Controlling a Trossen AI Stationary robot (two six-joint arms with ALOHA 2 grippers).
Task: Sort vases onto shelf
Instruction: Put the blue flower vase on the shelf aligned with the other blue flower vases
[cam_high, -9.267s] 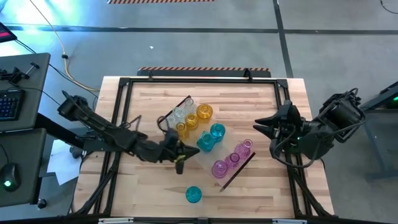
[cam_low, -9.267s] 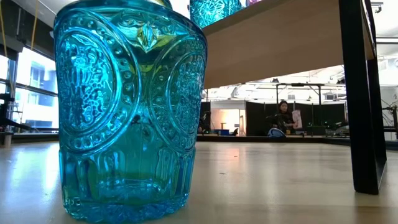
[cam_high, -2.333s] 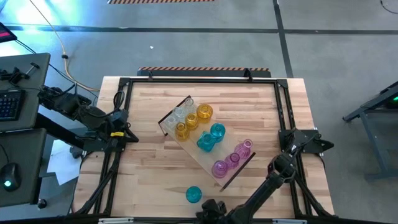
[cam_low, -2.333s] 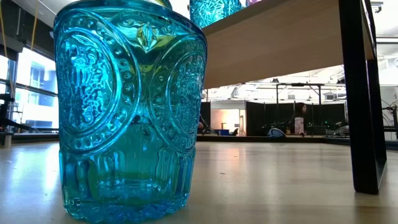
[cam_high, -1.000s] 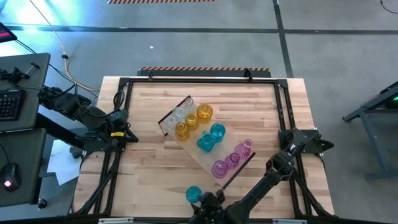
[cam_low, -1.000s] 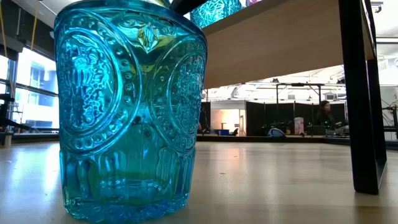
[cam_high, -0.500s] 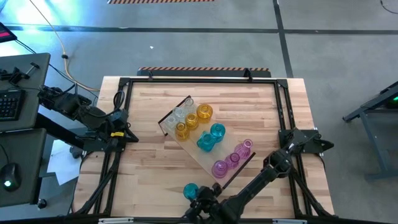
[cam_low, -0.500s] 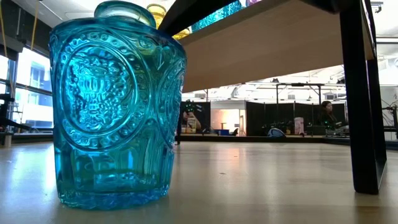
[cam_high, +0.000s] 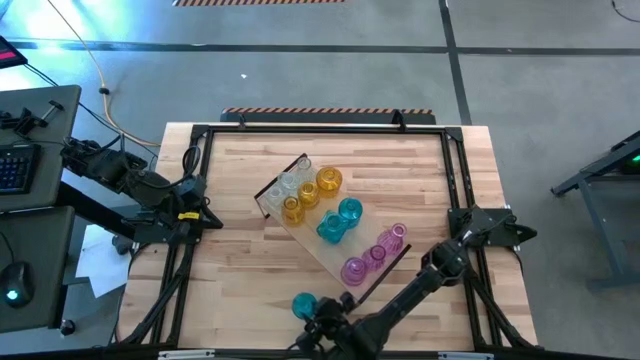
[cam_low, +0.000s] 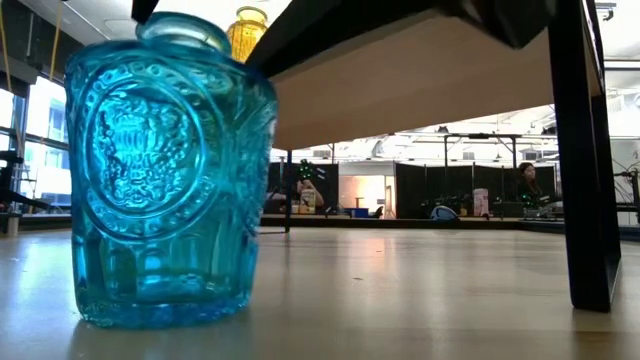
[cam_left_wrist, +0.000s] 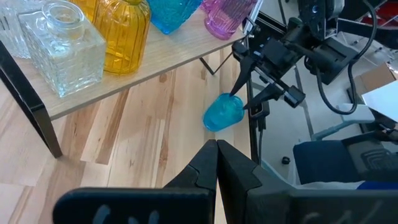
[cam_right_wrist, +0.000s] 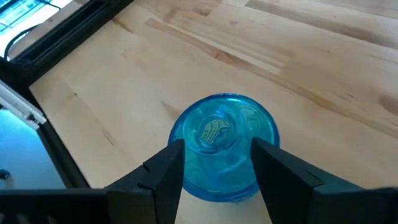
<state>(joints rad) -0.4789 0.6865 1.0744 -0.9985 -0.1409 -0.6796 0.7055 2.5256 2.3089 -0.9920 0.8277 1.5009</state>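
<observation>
The shelf (cam_high: 335, 235) lies diagonally across the middle of the tabletop (cam_high: 240, 290) in the high view, running from upper left to lower right. It carries clear vases (cam_high: 290, 182) at its upper-left end, then amber vases (cam_high: 328, 181), teal vases (cam_high: 348, 211) and pink vases (cam_high: 352, 270) at its lower-right end.

One loose teal vase (cam_high: 304, 305) stands upright on the tabletop near the bottom centre of the high view, just beside the shelf's lower-right end but apart from it. In the low view this vase (cam_low: 165, 170) fills the left of the frame, with the shelf's underside and one dark end piece (cam_low: 585, 150) to its right. A person (cam_low: 527, 185) shows far off in the room at the right.

The right gripper's fingertips are at the top of the loose teal vase. The jaws stand part open. Contact with the glass cannot be confirmed, and the vase base rests on the table. The shelf's lower-right end stands close to this gripper.

The left gripper (cam_left_wrist: 216, 163) is clenched and empty, parked at the left edge of the table, well apart from the vases.

Compared with one second ago, the loose teal vase has shifted slightly toward the left in both the high and low views, and the right arm has reached further along the bottom edge.
</observation>
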